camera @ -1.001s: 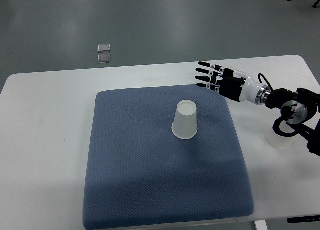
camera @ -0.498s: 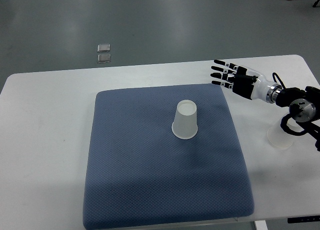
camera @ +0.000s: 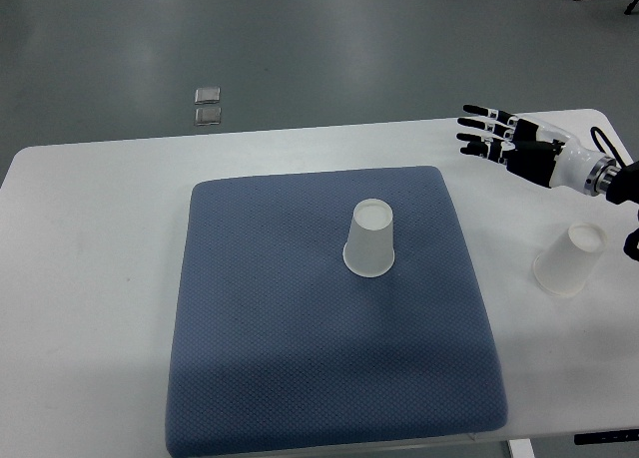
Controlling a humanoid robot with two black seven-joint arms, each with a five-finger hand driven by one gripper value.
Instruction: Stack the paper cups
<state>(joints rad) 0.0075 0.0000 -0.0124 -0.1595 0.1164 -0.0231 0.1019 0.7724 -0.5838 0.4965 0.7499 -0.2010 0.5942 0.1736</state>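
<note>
A white paper cup stands upside down near the middle of a blue-grey padded mat, slightly toward the far side. The mat lies on a white table and covers most of its centre. A second paper cup, also upside down, stands on the bare table to the right of the mat, well apart from the first cup. Beyond that second cup, above the table's far right corner, the robot's right hand reaches in from the right edge, black and white, its fingers stretched out straight and spread toward the left, holding nothing and touching neither cup. On the grey floor beyond the table lie two small pale square objects, one just behind the other.
</note>
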